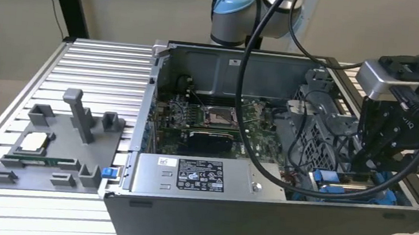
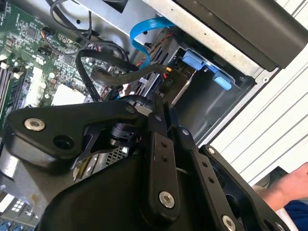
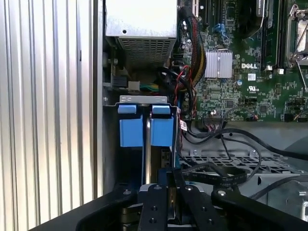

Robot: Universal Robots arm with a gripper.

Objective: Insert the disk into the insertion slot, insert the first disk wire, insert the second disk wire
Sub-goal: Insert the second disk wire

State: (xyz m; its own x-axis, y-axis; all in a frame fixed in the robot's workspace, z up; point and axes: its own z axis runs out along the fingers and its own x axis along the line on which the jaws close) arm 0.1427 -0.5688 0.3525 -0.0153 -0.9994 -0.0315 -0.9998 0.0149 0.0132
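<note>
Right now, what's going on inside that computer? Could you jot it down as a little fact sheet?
Setting: open computer case on a ribbed metal table
Gripper: gripper lowered into the case's corner on the exterior view's right
Drive bay: insertion slot with blue tabs
Nearby: grey power-supply box; blue cable
Bystander: a hand beside the case

I see the computer case (image 1: 262, 215) on the tabletop (image 1: 99, 61), a fixture tray (image 1: 53, 143) at the exterior view's left, and my tool (image 1: 370, 162) over the insertion slot (image 1: 357, 186) at its right corner.
</note>
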